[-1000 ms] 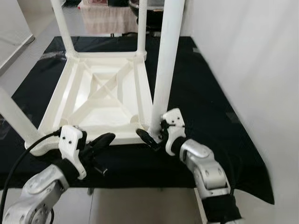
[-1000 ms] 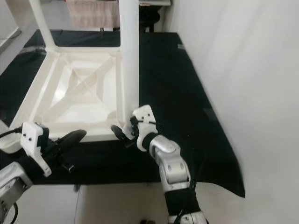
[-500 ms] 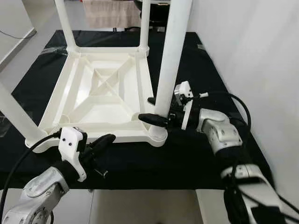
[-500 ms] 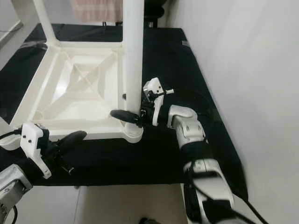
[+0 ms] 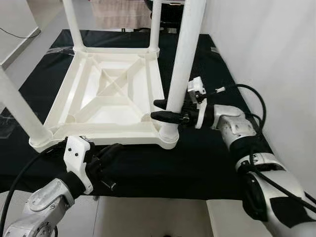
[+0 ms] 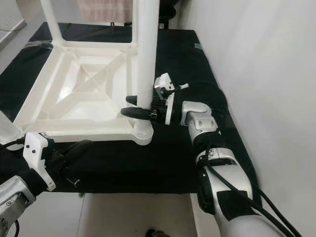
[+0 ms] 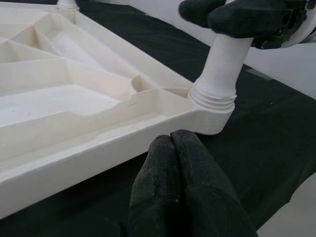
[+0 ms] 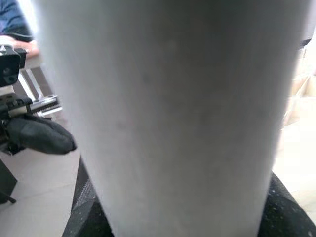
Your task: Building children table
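Now the right gripper [image 5: 165,109] has slid up the white table leg [image 5: 183,64], hugging it. Twist straight, no tipping.

White table leg [image 8: 173,113] between black jaws

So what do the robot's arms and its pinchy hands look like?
Both arms are shiny silver with rounded, jointed sections. Each ends in a white boxy block dotted with small dark screw holes, then two long, rounded black fingers. That is the left gripper and the right gripper. Black cables run along both arms, and a looping one curls by the right wrist.
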Motion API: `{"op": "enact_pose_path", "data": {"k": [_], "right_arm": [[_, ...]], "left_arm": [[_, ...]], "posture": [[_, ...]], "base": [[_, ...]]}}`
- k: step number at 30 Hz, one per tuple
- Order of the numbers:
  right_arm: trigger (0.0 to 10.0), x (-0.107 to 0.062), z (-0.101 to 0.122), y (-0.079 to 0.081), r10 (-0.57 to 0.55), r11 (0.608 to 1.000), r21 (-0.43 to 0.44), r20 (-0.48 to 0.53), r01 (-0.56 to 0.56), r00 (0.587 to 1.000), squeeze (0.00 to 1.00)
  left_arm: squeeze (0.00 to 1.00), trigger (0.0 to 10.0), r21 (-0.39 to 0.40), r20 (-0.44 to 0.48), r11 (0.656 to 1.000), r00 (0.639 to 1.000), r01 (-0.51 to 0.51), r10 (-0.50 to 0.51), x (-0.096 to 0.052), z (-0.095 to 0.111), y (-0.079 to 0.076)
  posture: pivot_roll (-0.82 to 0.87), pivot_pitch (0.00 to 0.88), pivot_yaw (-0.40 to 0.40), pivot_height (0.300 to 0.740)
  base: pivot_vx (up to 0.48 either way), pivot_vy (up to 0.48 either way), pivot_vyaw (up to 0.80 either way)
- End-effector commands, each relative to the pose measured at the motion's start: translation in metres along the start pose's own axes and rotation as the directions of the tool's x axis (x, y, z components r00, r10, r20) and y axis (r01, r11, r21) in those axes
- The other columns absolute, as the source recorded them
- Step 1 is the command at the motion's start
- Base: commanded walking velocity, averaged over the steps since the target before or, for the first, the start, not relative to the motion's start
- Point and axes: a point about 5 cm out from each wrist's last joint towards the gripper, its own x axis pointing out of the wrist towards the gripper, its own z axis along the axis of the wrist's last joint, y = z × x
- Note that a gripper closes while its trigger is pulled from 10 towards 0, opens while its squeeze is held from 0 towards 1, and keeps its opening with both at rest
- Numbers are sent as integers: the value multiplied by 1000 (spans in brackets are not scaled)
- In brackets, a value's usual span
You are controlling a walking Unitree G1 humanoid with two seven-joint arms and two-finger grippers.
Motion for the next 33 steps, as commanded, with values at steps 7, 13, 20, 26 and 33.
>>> {"op": "enact_pose_path", "data": {"k": [7, 13, 20, 26, 33], "right_arm": [[0, -26, -30, 2, -531, 847, 10, -4, 531, 848, 0], [0, 28, -77, 76, -706, 707, -23, -77, 706, 704, 0], [3922, 20, -79, 63, -712, 688, 100, -94, 718, 696, 0], [10000, 29, -56, 76, -626, 764, 170, -35, 622, 779, 1000], [10000, 15, -21, 57, -355, 935, 37, 78, 353, 932, 671]], "left_arm": [[0, 10000, -4, 2, 1000, 1000, 9, -9, 0, 3, 1], [0, 10000, 3, -2, 1000, 1000, 6, -6, 3, 3, 10], [0, 10000, 7, 0, 1000, 1000, 1, -1, 8, 1, 11], [0, 10000, 8, 1, 1000, 1000, -3, 3, 8, 0, 12], [0, 10000, 5, 2, 1000, 1000, 1, -1, 8, 1, 9]], "posture": [[60, 221, -96, 740], [19, 203, -60, 740], [34, 184, -82, 740], [43, 174, -82, 740], [54, 185, -82, 740]], "base": [[0, 0, 0], [0, 0, 0], [0, 0, 0], [0, 0, 0], [0, 0, 0]]}}
